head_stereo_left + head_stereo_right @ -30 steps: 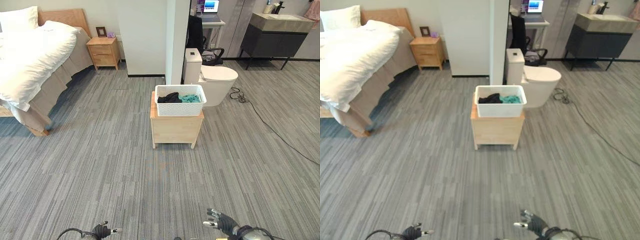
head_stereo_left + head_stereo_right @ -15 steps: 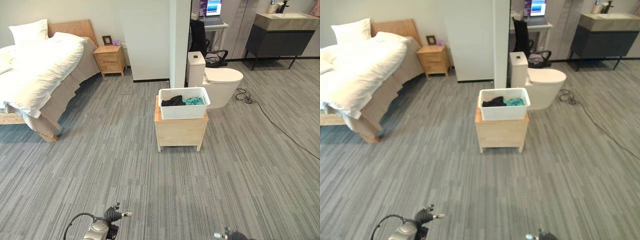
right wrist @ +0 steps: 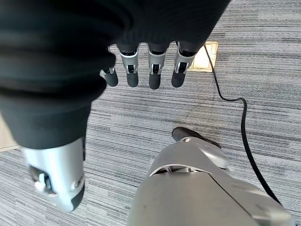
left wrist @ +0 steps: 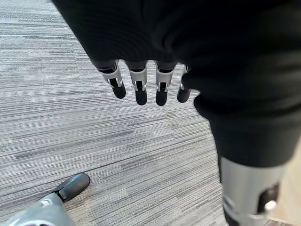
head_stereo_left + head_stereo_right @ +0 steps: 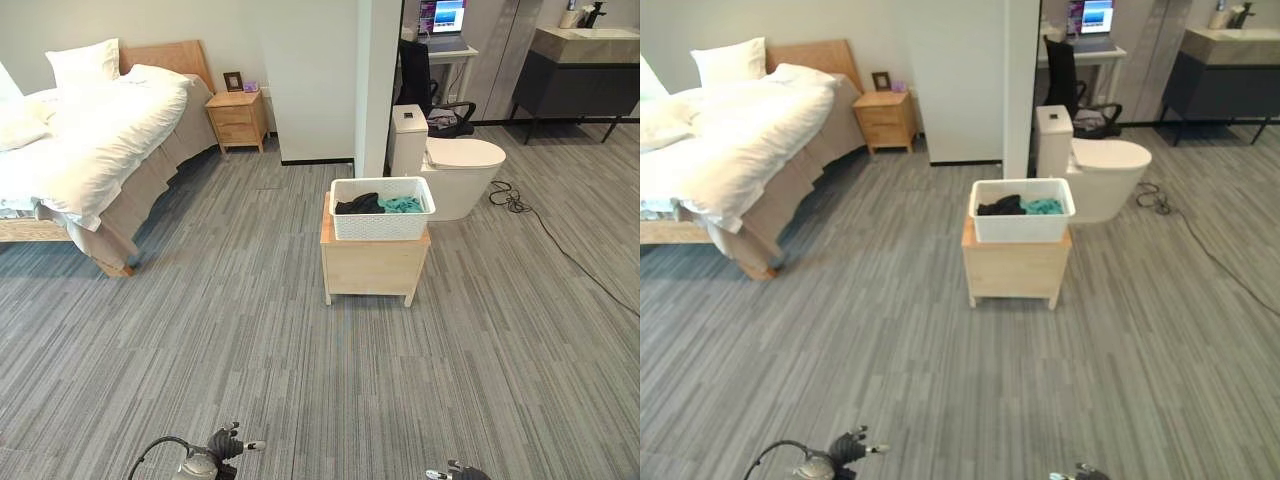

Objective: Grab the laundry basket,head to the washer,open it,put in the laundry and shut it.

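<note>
While the left hand [image 5: 222, 446] and right hand [image 3: 141, 70] hang low over the floor, fingers straight and empty, the white lattice-walled laundry basket [image 5: 382, 209], holding black and teal laundry [image 5: 380, 204], sits well ahead atop a small wooden surface [image 5: 373, 266].

Ahead of me a small wooden table [image 5: 374, 266] stands on grey striped carpet [image 5: 250, 340]. Just behind it is a white toilet [image 5: 452, 162]. Far to its left sit a white-covered bed [image 5: 85, 135] and a wooden nightstand [image 5: 238, 119].
</note>
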Robot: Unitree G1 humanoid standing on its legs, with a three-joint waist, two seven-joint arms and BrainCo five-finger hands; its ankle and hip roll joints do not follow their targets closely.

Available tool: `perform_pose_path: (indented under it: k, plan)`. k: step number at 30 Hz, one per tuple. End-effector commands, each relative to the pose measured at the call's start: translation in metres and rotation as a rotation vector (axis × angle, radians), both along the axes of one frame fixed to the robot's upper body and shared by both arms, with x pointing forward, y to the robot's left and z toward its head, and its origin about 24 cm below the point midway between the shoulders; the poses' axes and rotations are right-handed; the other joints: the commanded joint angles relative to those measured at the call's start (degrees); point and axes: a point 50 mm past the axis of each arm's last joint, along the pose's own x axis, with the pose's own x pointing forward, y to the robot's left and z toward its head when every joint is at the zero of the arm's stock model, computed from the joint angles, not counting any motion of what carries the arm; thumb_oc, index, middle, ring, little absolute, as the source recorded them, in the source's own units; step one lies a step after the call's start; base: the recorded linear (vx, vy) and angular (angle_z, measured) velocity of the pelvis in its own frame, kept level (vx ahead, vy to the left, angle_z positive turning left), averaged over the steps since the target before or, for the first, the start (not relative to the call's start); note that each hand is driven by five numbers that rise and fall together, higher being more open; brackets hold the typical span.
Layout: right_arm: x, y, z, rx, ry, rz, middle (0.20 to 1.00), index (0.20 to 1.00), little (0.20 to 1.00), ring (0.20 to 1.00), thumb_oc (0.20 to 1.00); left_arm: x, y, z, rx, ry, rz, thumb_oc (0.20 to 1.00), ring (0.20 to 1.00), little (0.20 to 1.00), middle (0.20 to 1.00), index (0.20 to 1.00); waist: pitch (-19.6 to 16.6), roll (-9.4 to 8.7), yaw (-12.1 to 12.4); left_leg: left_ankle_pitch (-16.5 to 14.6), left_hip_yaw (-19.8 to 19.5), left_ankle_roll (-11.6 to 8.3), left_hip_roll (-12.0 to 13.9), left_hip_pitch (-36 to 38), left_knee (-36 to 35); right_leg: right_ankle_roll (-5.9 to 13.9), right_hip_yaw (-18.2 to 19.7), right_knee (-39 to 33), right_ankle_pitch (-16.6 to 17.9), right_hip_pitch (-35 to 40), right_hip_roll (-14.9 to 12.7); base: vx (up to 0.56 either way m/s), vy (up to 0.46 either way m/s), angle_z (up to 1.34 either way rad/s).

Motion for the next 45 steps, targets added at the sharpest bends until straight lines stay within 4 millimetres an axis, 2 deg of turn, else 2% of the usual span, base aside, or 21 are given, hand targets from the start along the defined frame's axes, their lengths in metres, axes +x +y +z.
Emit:
perform_pose_path:
  k: [1, 5, 8, 9, 11, 12, 13, 14, 15, 19, 23, 31, 34, 35, 37, 39, 41, 42, 43, 44, 45]
  plan:
    - [-0.003, 0.002, -0.003, -0.008, 0.039, 0.011, 1.0, 1.0, 1.0, 1.0, 1.0, 0.011, 0.001, 0.003, 0.002, -0.017, -0.006, 1.0, 1.0, 1.0, 1.0, 1.0, 0.2, -3.99, -0.2, 0.4, 0.3, -0.04, -3.3, 1.5, -4.8, 9.29, -4.4, -22.0, 16.8, 11.6, -5.1, 0.0, 0.0, 0.0]
    - [-0.008, -0.001, -0.003, -0.013, 0.066, 0.007, 1.0, 1.0, 1.0, 1.0, 1.0, -0.003, 0.003, -0.003, 0.012, 0.059, -0.012, 1.0, 1.0, 1.0, 1.0, 1.0, 0.0, -3.79, -0.1, 0.2, 0.3, -0.04, -3.4, 1.6, -4.8, 9.37, -4.6, -22.0, 16.6, 11.7, -5.2, 0.03, 0.017, 0.03]
    - [-0.001, -0.001, -0.001, -0.005, 0.031, -0.012, 1.0, 1.0, 1.0, 1.0, 1.0, -0.001, 0.003, -0.002, 0.003, 0.042, 0.016, 1.0, 1.0, 1.0, 1.0, 1.0, 0.0, -3.68, -0.2, 0.2, 0.2, -0.04, -3.4, 1.7, -4.8, 9.37, -4.6, -22.0, 16.5, 11.7, -5.2, 0.01, 0.002, 0.0]
    - [0.01, 0.001, 0.001, 0.0, -0.029, -0.02, 1.0, 1.0, 1.0, 1.0, 1.0, 0.01, 0.003, 0.003, -0.012, -0.021, 0.052, 1.0, 1.0, 1.0, 1.0, 1.0, -0.1, -3.6, -0.1, 0.2, 0.1, -0.06, -3.4, 1.7, -4.8, 9.36, -4.6, -22.0, 16.4, 11.8, -5.2, 0.0, 0.0, 0.0]
    - [0.017, 0.003, 0.003, 0.006, -0.063, -0.022, 1.0, 1.0, 1.0, 1.0, 1.0, 0.018, 0.002, 0.006, -0.02, -0.061, 0.064, 1.0, 1.0, 1.0, 1.0, 1.0, 0.0, -3.62, -0.1, 0.2, 0.0, -0.07, -3.4, 1.7, -4.8, 9.35, -4.6, -22.0, 16.4, 11.8, -5.2, 0.0, -0.001, 0.02]
    - [0.041, 0.014, 0.009, 0.031, -0.183, 0.024, 1.0, 1.0, 1.0, 1.0, 1.0, 0.034, 0.001, 0.015, -0.039, -0.156, 0.083, 1.0, 1.0, 1.0, 1.0, 1.0, 0.3, -3.66, -0.3, 0.3, 0.0, -0.1, -3.4, 1.7, -4.8, 9.33, -4.5, -22.0, 16.4, 11.8, -5.1, 0.0, 0.0, 0.0]
    - [0.051, 0.016, 0.014, 0.032, -0.237, 0.052, 1.0, 1.0, 1.0, 1.0, 1.0, 0.042, 0.001, 0.02, -0.048, -0.202, 0.091, 1.0, 1.0, 1.0, 1.0, 1.0, 0.3, -3.72, -0.4, 0.3, 0.1, -0.11, -3.3, 1.7, -4.8, 9.32, -4.3, -22.0, 16.4, 11.7, -5.0, 0.0, 0.0, 0.0]
    - [0.05, 0.016, 0.014, 0.031, -0.236, 0.051, 1.0, 1.0, 1.0, 1.0, 1.0, 0.041, 0.001, 0.02, -0.048, -0.201, 0.091, 1.0, 1.0, 1.0, 1.0, 1.0, 0.3, -3.72, -0.4, 0.3, 0.1, -0.11, -3.3, 1.7, -4.8, 9.31, -4.3, -22.0, 16.4, 11.7, -5.0, 0.0, -0.013, -0.04]
    - [0.064, 0.015, 0.024, 0.009, -0.317, 0.094, 1.0, 1.0, 1.0, 1.0, 1.0, 0.051, 0.001, 0.027, -0.055, -0.259, 0.088, 1.0, 1.0, 1.0, 1.0, 1.0, 0.4, -3.83, -0.8, 0.4, 0.3, -0.16, -3.3, 1.7, -4.8, 9.3, -4.1, -22.0, 16.3, 11.7, -4.9, 0.0, -0.008, -0.1]
    - [0.077, 0.013, 0.034, -0.026, -0.391, 0.127, 1.0, 1.0, 1.0, 1.0, 1.0, 0.057, 0.001, 0.031, -0.039, -0.298, 0.079, 1.0, 1.0, 1.0, 1.0, 1.0, 0.5, -4.02, -0.8, 0.4, 0.4, -0.24, -3.2, 1.9, -4.8, 9.27, -4.0, -22.0, 16.2, 11.8, -4.8, 0.01, -0.007, -0.04]
    - [0.077, 0.014, 0.034, -0.03, -0.393, 0.154, 1.0, 1.0, 1.0, 1.0, 1.0, 0.058, 0.001, 0.033, -0.027, -0.31, 0.076, 1.0, 1.0, 1.0, 1.0, 1.0, 0.5, -4.15, -0.7, 0.3, 0.4, -0.21, -3.2, 2.2, -4.8, 9.25, -4.0, -21.9, 16.1, 12.1, -4.8, 0.0, 0.0, 0.0]
    - [0.078, 0.021, 0.032, -0.012, -0.384, 0.178, 1.0, 1.0, 1.0, 1.0, 1.0, 0.047, 0.008, 0.025, -0.006, -0.252, 0.109, 1.0, 1.0, 1.0, 1.0, 1.0, 1.2, -4.81, -0.6, 0.0, 0.7, 0.03, -3.2, 2.7, -4.8, 9.28, -3.7, -21.3, 15.9, 12.2, -4.8, 0.0, 0.0, 0.0]
    - [0.087, 0.024, 0.035, -0.009, -0.401, 0.184, 1.0, 1.0, 1.0, 1.0, 1.0, 0.053, 0.011, 0.028, 0.01, -0.261, 0.104, 1.0, 1.0, 1.0, 1.0, 1.0, 2.3, -5.15, -0.7, 0.3, 0.9, 0.17, -3.3, 2.1, -4.3, 9.22, -3.4, -19.5, 15.7, 11.1, -5.3, -0.03, 0.043, -0.01]
    - [0.094, 0.031, 0.035, 0.001, -0.405, 0.195, 1.0, 1.0, 1.0, 1.0, 1.0, 0.056, 0.013, 0.03, 0.022, -0.262, 0.107, 1.0, 1.0, 1.0, 1.0, 1.0, 3.0, -5.31, -0.9, -0.4, 1.2, 0.45, -3.4, 1.6, -3.0, 8.98, -3.0, -18.3, 15.2, 10.5, -5.7, -0.04, 0.072, -0.01]
    - [0.091, 0.032, 0.031, 0.007, -0.381, 0.183, 1.0, 1.0, 1.0, 1.0, 1.0, 0.055, 0.014, 0.029, 0.033, -0.257, 0.109, 1.0, 1.0, 1.0, 1.0, 1.0, 3.8, -5.52, -1.2, -2.0, 1.6, 0.99, -3.5, 1.4, -0.6, 8.82, -2.3, -16.5, 14.5, 10.1, -6.2, 0.02, 0.086, -0.06]
    - [0.093, 0.035, 0.032, 0.017, -0.393, 0.185, 1.0, 1.0, 1.0, 1.0, 1.0, 0.056, 0.015, 0.031, 0.047, -0.271, 0.095, 1.0, 1.0, 1.0, 1.0, 1.0, 5.0, -5.66, -1.6, -4.6, 2.3, 1.66, -3.2, 0.4, 4.5, 8.34, -1.3, -12.4, 12.1, 9.3, -6.7, 0.04, 0.082, -0.14]
    - [0.098, 0.036, 0.035, 0.017, -0.419, 0.186, 1.0, 1.0, 1.0, 1.0, 1.0, 0.067, 0.011, 0.039, 0.042, -0.327, 0.073, 1.0, 1.0, 1.0, 1.0, 1.0, 7.1, -5.78, -1.8, -6.7, 1.7, 2.25, -2.4, -2.0, 10.4, 7.57, -0.8, -6.1, 9.5, 6.9, -7.5, -0.02, 0.076, -0.21]
    - [0.104, 0.036, 0.04, 0.006, -0.449, 0.197, 1.0, 1.0, 1.0, 1.0, 1.0, 0.076, 0.007, 0.046, 0.04, -0.373, 0.034, 1.0, 1.0, 1.0, 1.0, 1.0, 9.5, -6.12, -2.3, -8.8, 0.4, 3.63, -2.8, -3.5, 14.3, 8.65, -0.5, 3.3, 12.0, 2.5, -9.7, -0.01, 0.134, -0.02]
    - [0.104, 0.035, 0.04, 0.004, -0.449, 0.2, 1.0, 1.0, 1.0, 1.0, 1.0, 0.075, 0.007, 0.046, 0.045, -0.37, 0.028, 1.0, 1.0, 1.0, 1.0, 1.0, 10.4, -5.99, -2.6, -9.9, 0.2, 4.61, -3.3, -2.9, 14.5, 9.28, 0.5, 8.3, 14.4, 1.1, -10.6, 0.03, 0.235, 0.16]
    - [0.106, 0.036, 0.043, 0.004, -0.467, 0.206, 1.0, 1.0, 1.0, 1.0, 1.0, 0.076, 0.007, 0.047, 0.055, -0.37, 0.01, 1.0, 1.0, 1.0, 1.0, 1.0, 12.2, -4.92, -3.6, -10.1, 0.1, 5.95, -3.8, -1.5, 13.7, 9.87, 1.5, 15.9, 19.8, -2.8, -12.4, 0.15, 0.198, 0.17]
    - [0.103, 0.032, 0.045, 0.006, -0.474, 0.197, 1.0, 1.0, 1.0, 1.0, 1.0, 0.071, 0.007, 0.044, 0.061, -0.351, -0.01, 1.0, 1.0, 1.0, 1.0, 1.0, 12.5, -3.86, -4.5, -9.1, -0.1, 5.75, -3.6, 0.5, 12.1, 10.18, 2.2, 17.1, 19.0, -6.9, -12.1, 0.23, 0.111, 0.19]
